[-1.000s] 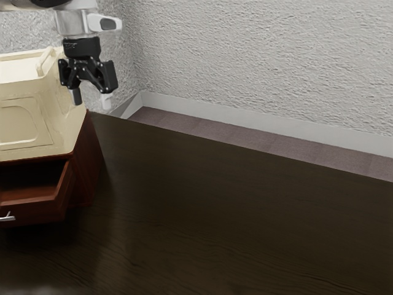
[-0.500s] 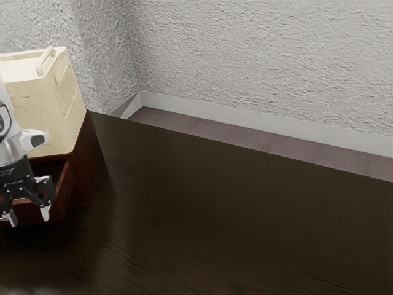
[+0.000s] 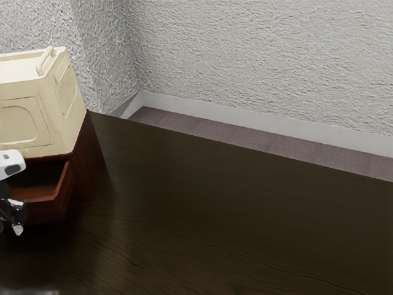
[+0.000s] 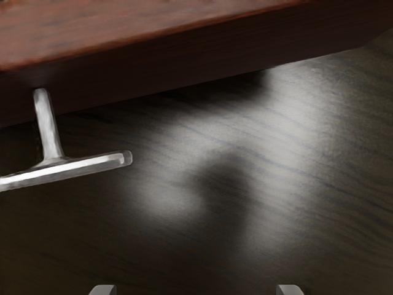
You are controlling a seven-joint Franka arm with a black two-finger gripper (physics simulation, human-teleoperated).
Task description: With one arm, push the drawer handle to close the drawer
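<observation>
A: Located where, in the exterior view?
B: At the left edge, partly cut off by the frame; to be identified by the white wrist housing, above the black pincer.
A: Oriented how?
B: Directed downward, with pale fingertips lowermost.
A: And in the wrist view, to be noted?
B: Both fingertips, at the lower edge, set well apart, spread in the open position.

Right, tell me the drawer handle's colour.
The drawer handle is a shiny silver-grey, best seen in the wrist view.
</observation>
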